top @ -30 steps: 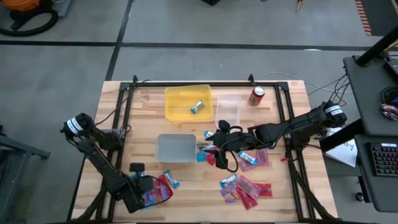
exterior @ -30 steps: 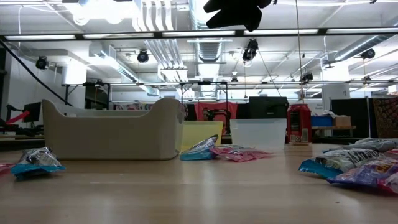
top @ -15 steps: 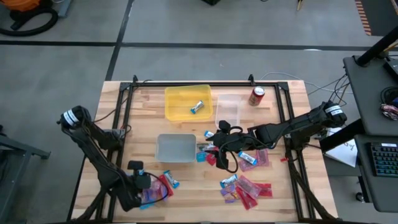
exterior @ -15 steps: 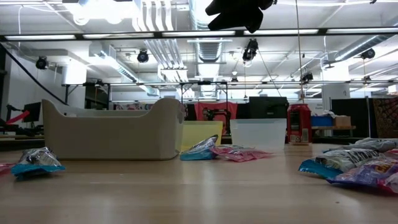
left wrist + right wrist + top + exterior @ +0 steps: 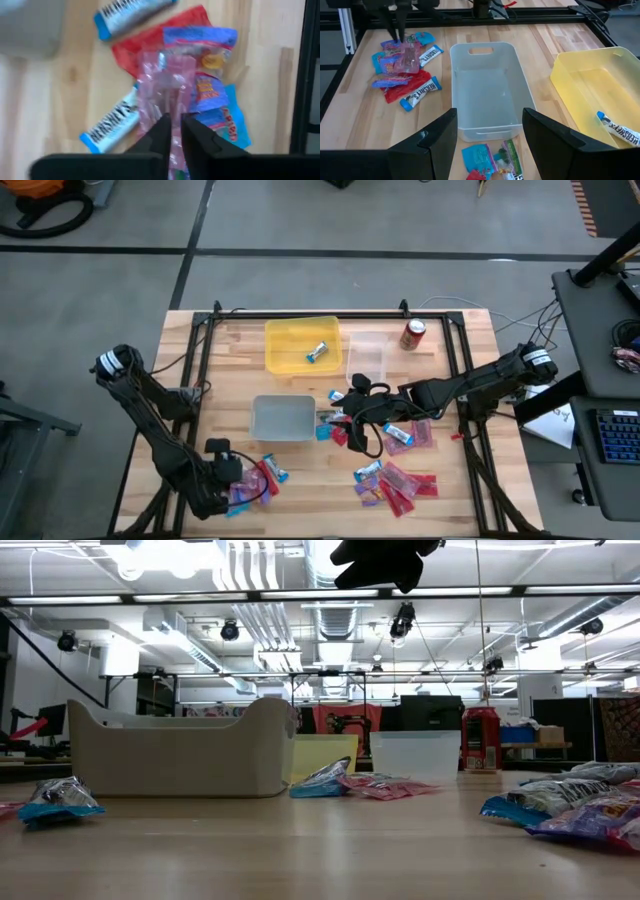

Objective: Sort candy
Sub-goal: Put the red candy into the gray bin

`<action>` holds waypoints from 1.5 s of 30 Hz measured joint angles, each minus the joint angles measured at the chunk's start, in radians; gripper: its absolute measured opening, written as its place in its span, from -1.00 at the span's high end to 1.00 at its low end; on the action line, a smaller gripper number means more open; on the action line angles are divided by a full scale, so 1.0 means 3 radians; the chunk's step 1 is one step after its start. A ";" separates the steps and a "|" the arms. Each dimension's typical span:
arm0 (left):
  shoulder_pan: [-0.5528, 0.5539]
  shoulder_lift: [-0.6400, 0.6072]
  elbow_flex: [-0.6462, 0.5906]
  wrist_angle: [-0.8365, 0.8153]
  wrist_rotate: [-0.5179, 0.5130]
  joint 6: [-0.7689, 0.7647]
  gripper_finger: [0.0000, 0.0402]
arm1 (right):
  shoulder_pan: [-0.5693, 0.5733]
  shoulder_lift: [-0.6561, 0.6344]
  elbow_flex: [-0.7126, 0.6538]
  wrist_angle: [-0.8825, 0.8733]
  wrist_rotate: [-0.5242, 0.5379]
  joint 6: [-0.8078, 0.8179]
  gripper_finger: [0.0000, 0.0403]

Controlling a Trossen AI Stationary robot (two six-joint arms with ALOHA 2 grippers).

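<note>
One bin sits in the middle of the table. Two more bins sit behind it, a can to their right. Candy lies in front.
</note>
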 joint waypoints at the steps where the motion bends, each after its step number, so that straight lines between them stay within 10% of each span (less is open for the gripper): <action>1: -0.0006 0.0038 0.0000 0.0044 0.0022 -0.0022 0.78 | 0.0000 0.0000 -0.0001 0.0000 0.0000 0.0000 -0.07; 10: -0.0013 0.0334 -0.0010 0.0065 0.0043 -0.0060 0.07 | -0.0001 0.0000 -0.0001 -0.0001 -0.0002 0.0000 -0.07; 16: -0.0013 0.0471 -0.0020 0.0070 0.0044 -0.0069 -0.05 | -0.0001 0.0000 -0.0003 -0.0001 -0.0009 0.0000 -0.07; 26: -0.0013 0.0703 -0.0024 0.0065 0.0044 -0.0081 0.20 | -0.0001 0.0004 -0.0003 -0.0002 -0.0009 0.0000 -0.07; 36: -0.0021 0.0711 -0.0025 0.0016 0.0044 0.0035 0.93 | 0.0000 0.0004 -0.0003 -0.0002 -0.0009 0.0000 -0.07; 45: -0.0032 0.0548 0.0113 -0.0216 0.0049 0.0132 0.99 | -0.0001 0.0004 -0.0003 -0.0003 -0.0023 0.0001 -0.07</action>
